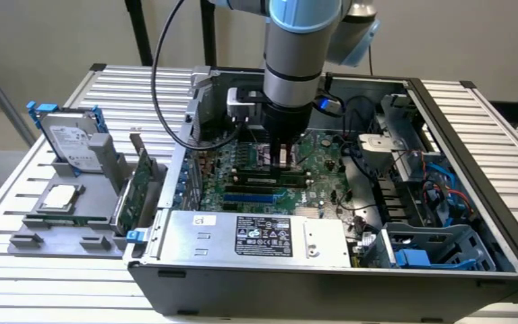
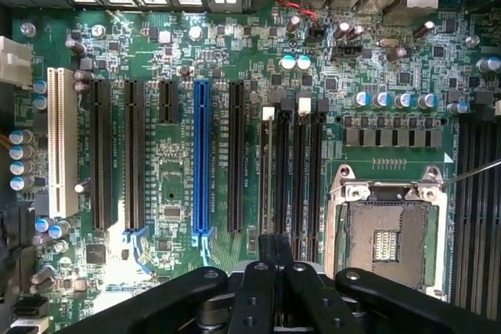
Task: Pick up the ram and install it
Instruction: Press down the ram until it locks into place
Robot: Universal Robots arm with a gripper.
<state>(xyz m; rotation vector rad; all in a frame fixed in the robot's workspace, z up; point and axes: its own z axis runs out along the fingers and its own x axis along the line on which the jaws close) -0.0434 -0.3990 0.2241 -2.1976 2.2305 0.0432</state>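
Two things come out only in the exterior view: the open computer case [image 1: 475, 135] on the slatted tabletop [image 1: 25, 283], and the claw [image 1: 282, 162] lowered onto the motherboard [image 1: 318, 169]. From the wrist view we see the memory slots [image 2: 301, 170] close up. The claw [image 2: 275, 271] is clamped on the ram [image 2: 275, 246], a thin dark edge seen end-on just above those slots.

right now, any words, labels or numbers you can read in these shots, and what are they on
None can be read.
Power supply: a black label with white print and marks, too small to read.
Hard drive: a white label, blurred.
Motherboard: white print beside the slots, too small to read.
Gripper: no text.
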